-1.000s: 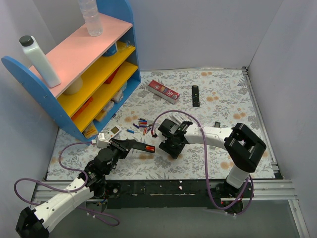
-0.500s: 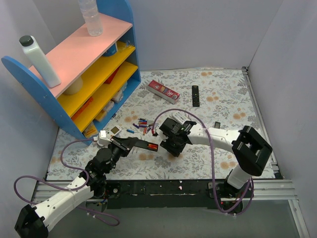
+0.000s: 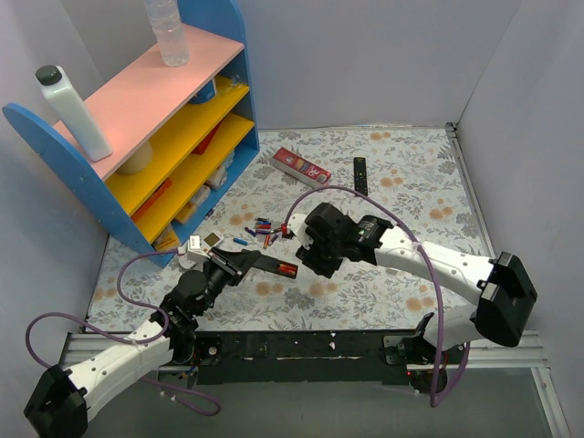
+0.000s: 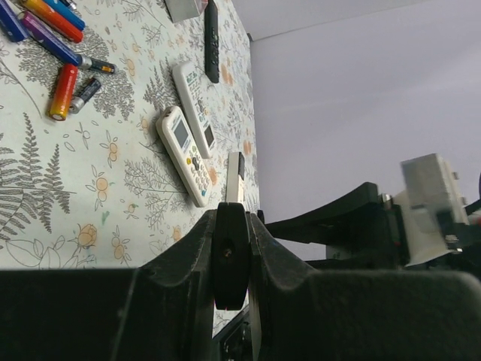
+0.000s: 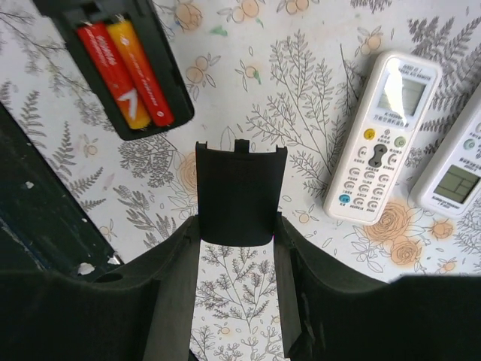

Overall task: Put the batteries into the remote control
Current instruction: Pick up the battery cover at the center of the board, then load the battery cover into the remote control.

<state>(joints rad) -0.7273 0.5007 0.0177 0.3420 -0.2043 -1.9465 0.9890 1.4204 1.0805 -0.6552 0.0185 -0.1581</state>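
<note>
Right wrist view: two batteries (image 5: 124,71) sit in the remote control (image 5: 168,71), which your left end effector (image 4: 231,222) clamps above the desk (image 5: 248,113). Right end effector (image 5: 237,226) pinches the battery cover (image 5: 240,188). I'd say only snapping that on is left.

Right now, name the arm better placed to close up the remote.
Right. The right fingers hold the black cover just short of the open remote, both batteries seated. The left fingers only clamp that remote.

Nothing legible; the white remote (image 5: 379,139) bears tiny, seemingly blurred lettering.
</note>
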